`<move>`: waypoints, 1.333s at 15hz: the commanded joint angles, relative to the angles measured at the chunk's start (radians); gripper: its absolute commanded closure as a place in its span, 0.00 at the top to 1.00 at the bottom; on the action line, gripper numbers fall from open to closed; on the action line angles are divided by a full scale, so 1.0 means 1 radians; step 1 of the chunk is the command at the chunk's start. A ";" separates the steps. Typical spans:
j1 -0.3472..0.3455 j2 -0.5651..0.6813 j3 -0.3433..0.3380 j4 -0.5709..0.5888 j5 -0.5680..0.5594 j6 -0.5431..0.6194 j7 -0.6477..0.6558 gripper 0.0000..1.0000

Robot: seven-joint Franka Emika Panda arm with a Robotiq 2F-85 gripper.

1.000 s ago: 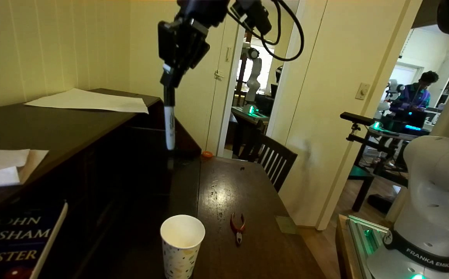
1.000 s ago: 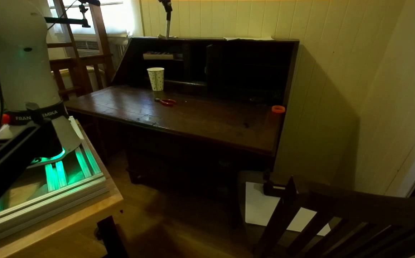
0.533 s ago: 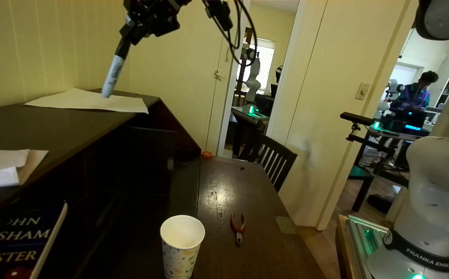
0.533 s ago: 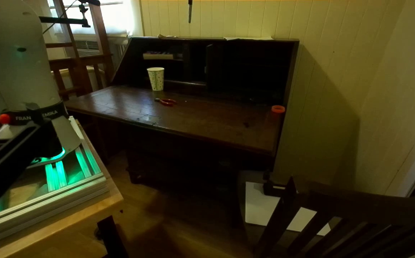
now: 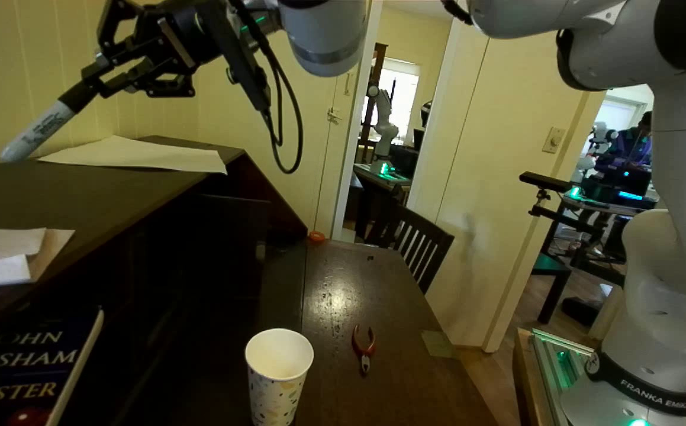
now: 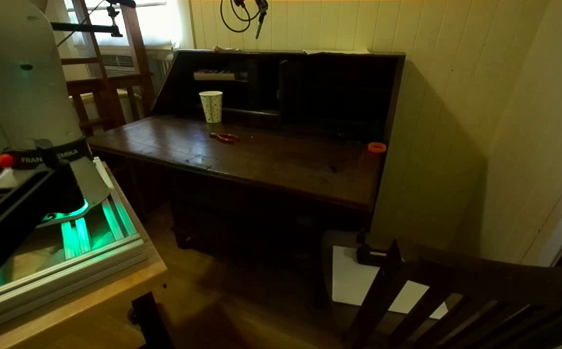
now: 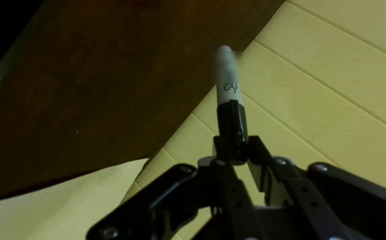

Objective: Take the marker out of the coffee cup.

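In an exterior view, at ten o'clock, we find the gripper [image 5: 97, 80] grasping the marker [image 5: 45, 126] by its black end, pale end toward eight; the coffee cup [image 5: 277, 387] stands on the desk [image 5: 343, 275] at seven

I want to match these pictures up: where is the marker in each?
In an exterior view: the marker is at upper left, slanting down leftward.
In an exterior view: the marker is at the top, just left of middle.
Wrist view: the marker is slightly right of centre, its black end in the gripper.
Shared landmark: the yellow panelled wall.
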 commanded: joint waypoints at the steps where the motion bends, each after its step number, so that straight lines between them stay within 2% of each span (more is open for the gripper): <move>1: -0.071 0.060 0.086 0.028 0.141 0.019 -0.084 0.05; 4: -0.097 0.056 0.082 -0.015 0.154 0.003 -0.086 0.05; 7: -0.092 0.052 0.046 -0.045 0.108 -0.029 -0.054 0.05; 14: 0.000 0.044 -0.100 -0.075 -0.019 -0.183 0.036 0.05; 19: 0.040 0.041 -0.141 -0.091 -0.109 -0.220 0.047 0.05; 20: 0.049 0.027 -0.147 -0.091 -0.133 -0.223 0.042 0.45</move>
